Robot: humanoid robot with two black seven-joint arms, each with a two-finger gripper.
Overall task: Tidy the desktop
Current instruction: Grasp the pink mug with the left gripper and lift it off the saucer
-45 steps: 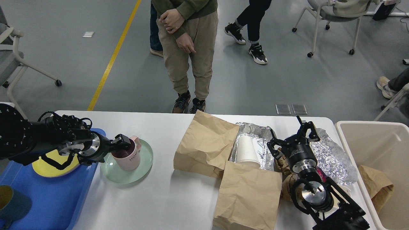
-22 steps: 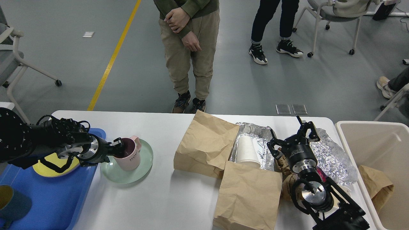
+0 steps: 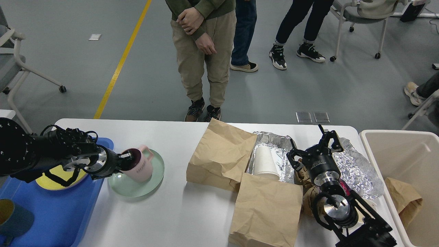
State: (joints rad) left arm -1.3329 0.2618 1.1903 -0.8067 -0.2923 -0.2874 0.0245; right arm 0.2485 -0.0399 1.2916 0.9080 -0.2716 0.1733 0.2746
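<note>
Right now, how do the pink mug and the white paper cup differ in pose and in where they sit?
The pink mug is tilted over the green plate, its rim in the left gripper; the white paper cup lies on its side in the foil tray, untouched. The pink mug has a handle and a dark inside; the white paper cup is plain, with no handle. Both are over the desktop.
</note>
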